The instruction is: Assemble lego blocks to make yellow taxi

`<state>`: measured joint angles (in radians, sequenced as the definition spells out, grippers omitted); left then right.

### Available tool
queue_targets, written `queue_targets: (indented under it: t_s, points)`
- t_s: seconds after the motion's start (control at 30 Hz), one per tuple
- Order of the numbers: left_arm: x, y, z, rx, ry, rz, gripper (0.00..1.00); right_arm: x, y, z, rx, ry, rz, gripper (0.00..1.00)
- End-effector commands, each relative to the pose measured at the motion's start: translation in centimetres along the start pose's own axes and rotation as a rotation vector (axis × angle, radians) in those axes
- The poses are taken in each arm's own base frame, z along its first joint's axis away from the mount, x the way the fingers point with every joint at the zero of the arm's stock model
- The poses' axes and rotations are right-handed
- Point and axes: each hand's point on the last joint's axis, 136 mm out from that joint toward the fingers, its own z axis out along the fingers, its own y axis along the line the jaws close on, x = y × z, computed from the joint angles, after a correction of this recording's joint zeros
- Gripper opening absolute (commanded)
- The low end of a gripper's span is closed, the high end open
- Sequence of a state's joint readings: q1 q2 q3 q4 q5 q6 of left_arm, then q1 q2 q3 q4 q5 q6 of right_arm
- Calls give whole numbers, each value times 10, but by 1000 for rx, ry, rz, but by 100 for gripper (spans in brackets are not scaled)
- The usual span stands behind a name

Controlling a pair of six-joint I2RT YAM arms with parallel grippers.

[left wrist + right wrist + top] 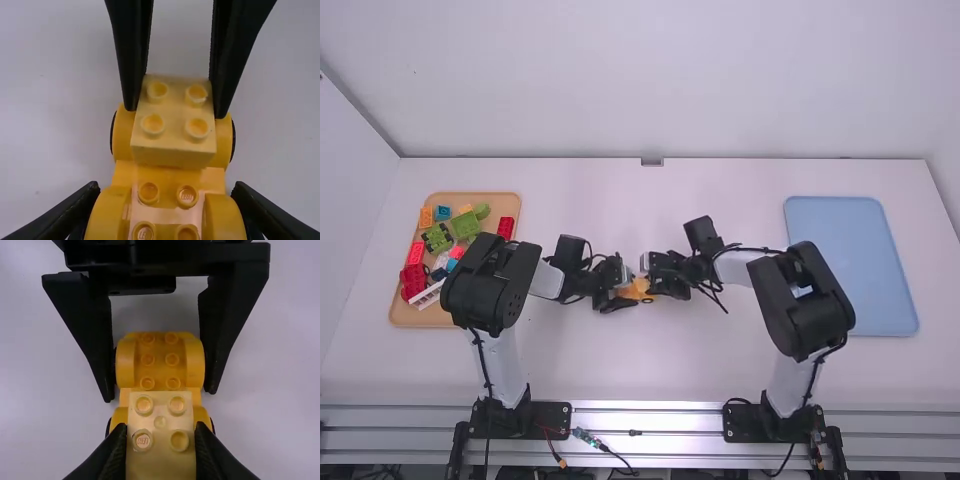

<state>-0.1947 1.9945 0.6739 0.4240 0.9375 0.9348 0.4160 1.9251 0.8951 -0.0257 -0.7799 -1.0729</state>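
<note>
sitting in right gripper [652,287]: yellow block [160,452]

Honestly, the left gripper [624,293] and right gripper [652,286] are the roadblock here: they face each other nearly tip to tip, with the yellow chassis [160,360] in the left one's fingers and the pale yellow block [173,115] in the right one's, so no hand's squeezing through that middle. There's open white table [645,365] on the base side of both, and more beyond them. Outward of each gripper you hit its own arm, then a tan tray [415,318] past the left, blue tray [865,265] past the right.
</note>
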Motion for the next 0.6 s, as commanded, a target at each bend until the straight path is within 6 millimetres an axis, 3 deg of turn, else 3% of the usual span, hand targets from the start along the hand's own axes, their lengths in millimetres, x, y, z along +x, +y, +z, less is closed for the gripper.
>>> queue_targets:
  t_s: [0.0,0.1,0.2,0.37,0.57]
  points:
    - [-2,0,1,8,-10,-6,69,5,5,4,-21,4,16,28]
    - [-2,0,1,8,-9,-7,69,5,6,4,-21,5,17,47]
    - [-2,0,1,8,-9,-7,70,5,5,4,-21,4,16,57]
    - [-2,0,1,8,-9,-7,70,0,-1,3,-13,0,45,64]
    - [-2,1,1,7,-9,-7,68,-12,-3,-8,-38,-27,31,67]
